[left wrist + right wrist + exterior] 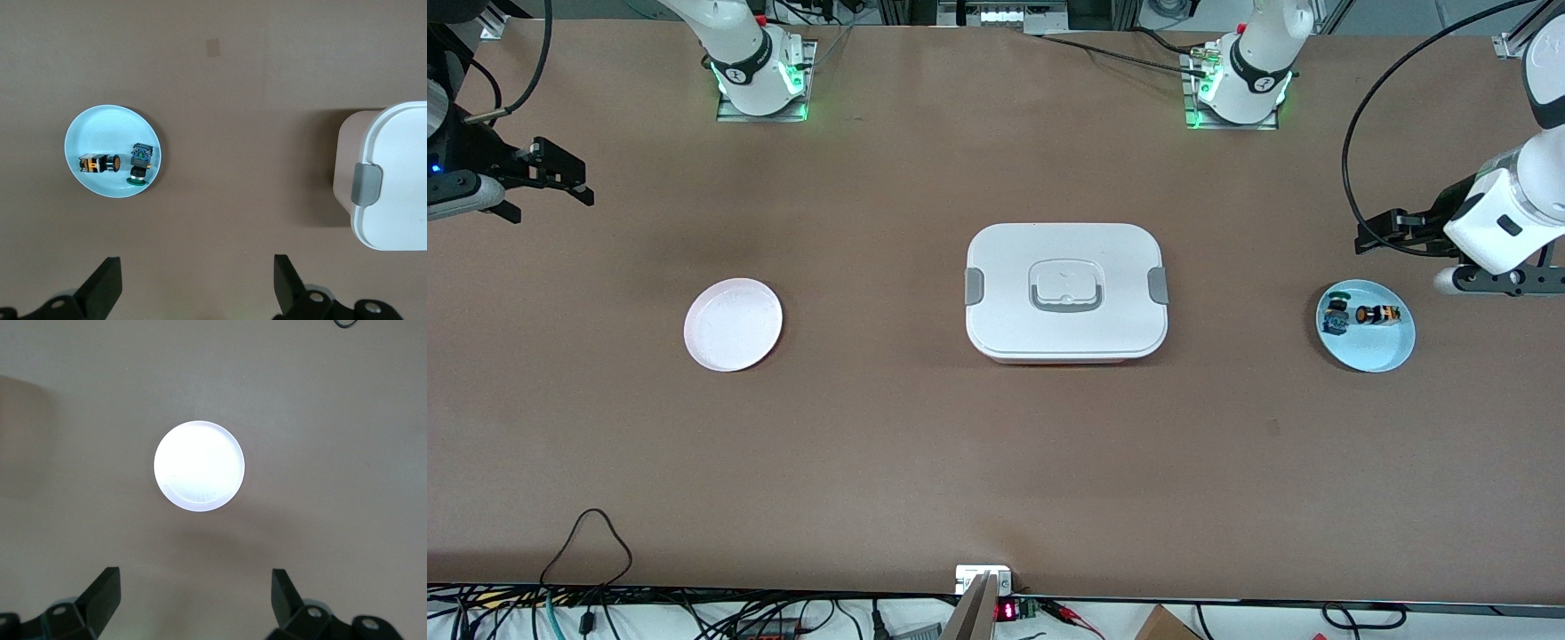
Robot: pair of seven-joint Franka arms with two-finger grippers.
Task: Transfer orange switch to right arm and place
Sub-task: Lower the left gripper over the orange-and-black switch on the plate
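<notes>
- The left gripper [1374,238], slim and black on a white wrist, hangs in the air at the left arm's end of the table, its fingers [107,283] spread wide and holding nothing.
- The right gripper [574,182], black on a silver wrist, hangs at the right arm's end, its fingers [103,593] likewise wide apart and bare.
- The tiny black-bodied orange switch [1378,315] lies on its side in a round pale-blue plate [1392,356] near the left gripper.
- Just beside it in that plate lies a small green-capped, blue-based part [1336,316].
- A white lidded box with grey clips [1065,292] sits mid-table.
- A round white plate [733,324] lies toward the right arm's end.
</notes>
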